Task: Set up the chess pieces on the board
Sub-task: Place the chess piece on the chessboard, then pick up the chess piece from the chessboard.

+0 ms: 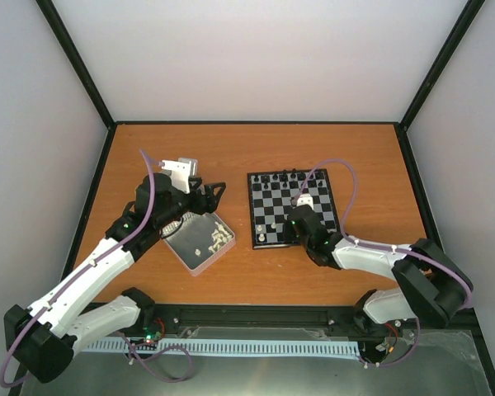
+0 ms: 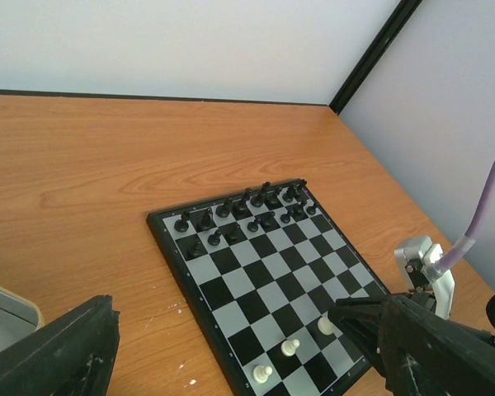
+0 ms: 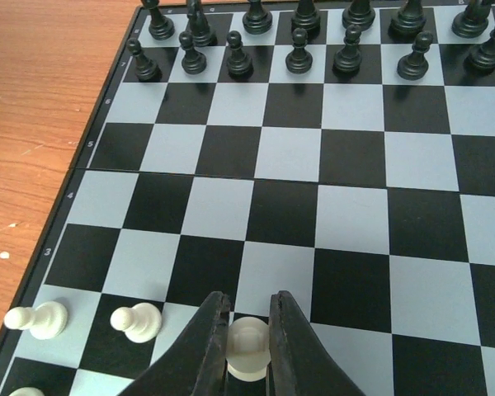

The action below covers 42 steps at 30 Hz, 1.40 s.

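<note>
Two placed pawns (image 3: 136,322) stand just left of right gripper (image 3: 247,330), low over board (image 3: 355,107) near edge, pinching white pawn (image 3: 247,346); left gripper (image 1: 216,191) spread, near tin (image 1: 200,268).

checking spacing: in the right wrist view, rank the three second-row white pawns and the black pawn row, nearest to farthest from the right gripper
1. Held white pawn, between the right gripper fingers.
2. Middle white pawn, just left.
3. Outer white pawn, farthest left.
4. Black pawn row, far side.
</note>
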### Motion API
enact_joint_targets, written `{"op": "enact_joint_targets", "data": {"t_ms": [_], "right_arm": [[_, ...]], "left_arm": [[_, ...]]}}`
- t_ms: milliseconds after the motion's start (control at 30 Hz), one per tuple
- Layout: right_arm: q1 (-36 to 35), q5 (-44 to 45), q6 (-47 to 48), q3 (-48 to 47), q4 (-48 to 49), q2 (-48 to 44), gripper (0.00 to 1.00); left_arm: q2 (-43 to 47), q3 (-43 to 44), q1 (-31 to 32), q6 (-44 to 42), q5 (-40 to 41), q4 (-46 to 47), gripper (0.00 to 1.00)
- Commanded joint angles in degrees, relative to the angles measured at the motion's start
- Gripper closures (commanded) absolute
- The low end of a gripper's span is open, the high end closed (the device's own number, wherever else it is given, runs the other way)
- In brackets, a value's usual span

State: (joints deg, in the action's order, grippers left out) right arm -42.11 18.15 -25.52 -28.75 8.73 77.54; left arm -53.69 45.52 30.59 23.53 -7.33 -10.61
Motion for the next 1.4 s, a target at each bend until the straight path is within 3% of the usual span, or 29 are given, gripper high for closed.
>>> {"op": "enact_joint_targets", "data": {"t_ms": [0, 200, 467, 900, 967, 1067, 1133, 1367], "right_arm": [[-0.3, 3.8, 0.3, 0.6, 2.4, 1.6, 0.89], [-0.3, 3.7, -0.3, -0.5, -0.6, 2.6, 0.88], [-0.3, 0.6, -5.2, -0.4, -10.3, -3.2, 0.87], [-0.4, -2.1, -5.6, 0.6, -10.0, -1.2, 0.83], [-0.3, -3.4, -5.5, 0.1, -11.6, -2.0, 0.78], [-0.3, -4.7, -7.0, -2.4, -17.1, -3.6, 0.59], [-0.3, -5.0, -8.1, -5.7, -21.8, -4.4, 0.51], [1.1, -4.1, -10.7, -16.3, -38.4, -1.6, 0.47]], "left_arm": [[1.1, 0.1, -0.3, 0.3, 1.0, -0.6, 0.13], [0.5, 0.4, -0.3, -0.4, 1.2, -0.6, 0.13], [0.0, 0.1, -0.3, -0.7, 1.4, -0.6, 0.12], [-0.8, 0.4, -0.2, -1.3, 1.7, -0.6, 0.12], [-0.7, 0.4, -0.3, -1.3, 1.9, -0.6, 0.13], [-0.5, 0.2, -0.3, -1.2, 2.0, -0.6, 0.12], [-0.4, 0.2, -0.3, -1.2, 2.1, -0.6, 0.12], [0.0, -0.1, -0.3, -1.3, 2.4, -0.6, 0.11]]}}
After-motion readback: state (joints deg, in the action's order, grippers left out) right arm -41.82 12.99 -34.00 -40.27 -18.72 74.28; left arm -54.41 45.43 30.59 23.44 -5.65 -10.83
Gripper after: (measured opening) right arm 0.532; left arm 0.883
